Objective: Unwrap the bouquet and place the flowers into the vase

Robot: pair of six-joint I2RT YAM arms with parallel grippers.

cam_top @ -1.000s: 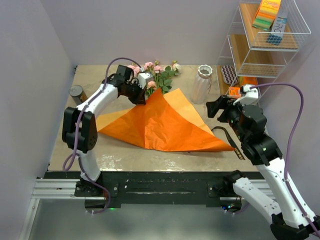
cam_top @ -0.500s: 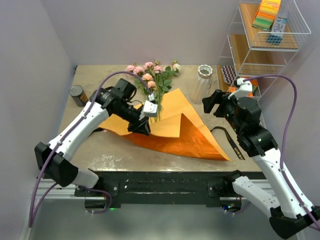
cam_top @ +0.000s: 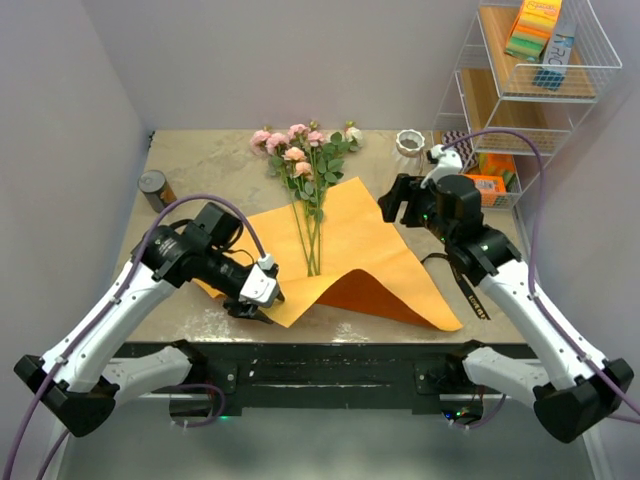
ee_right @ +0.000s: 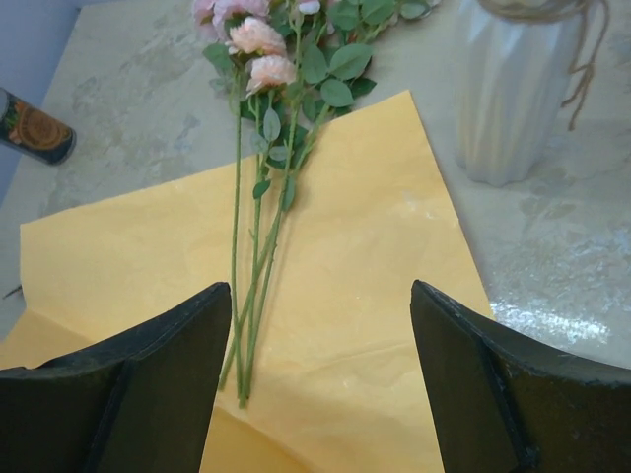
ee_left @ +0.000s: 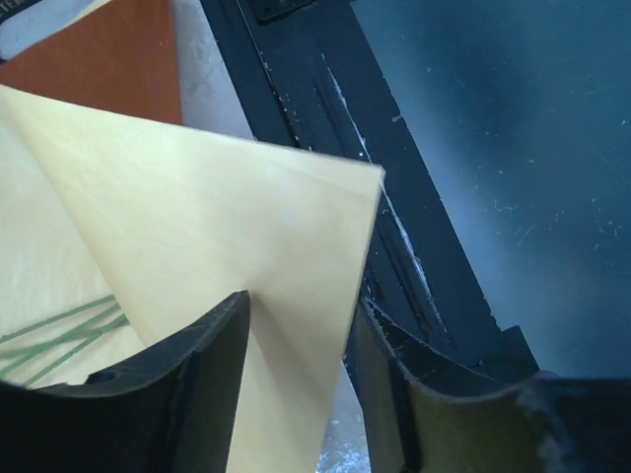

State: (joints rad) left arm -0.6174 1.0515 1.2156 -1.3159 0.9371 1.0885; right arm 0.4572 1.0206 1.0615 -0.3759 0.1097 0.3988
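- Left claw (cam_top: 258,292) stands half open astride the near corner of the orange paper (cam_top: 370,235), not visibly pinching it; the raised corner may fall over the stems beyond it.
- Right claw (ee_right: 320,288) gapes wide and empty, with the flowers (ee_right: 258,197) lying on the sheet just below and ahead of it; closing on the stems could catch paper too.
- Vase (ee_right: 513,89) stands ahead to its right; a swinging lift could tip it.

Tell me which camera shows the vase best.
Right wrist: the white ribbed vase body stands clear beside the paper, only its top cropped. Top external shows just the rim behind the right arm. Left wrist shows none of it.
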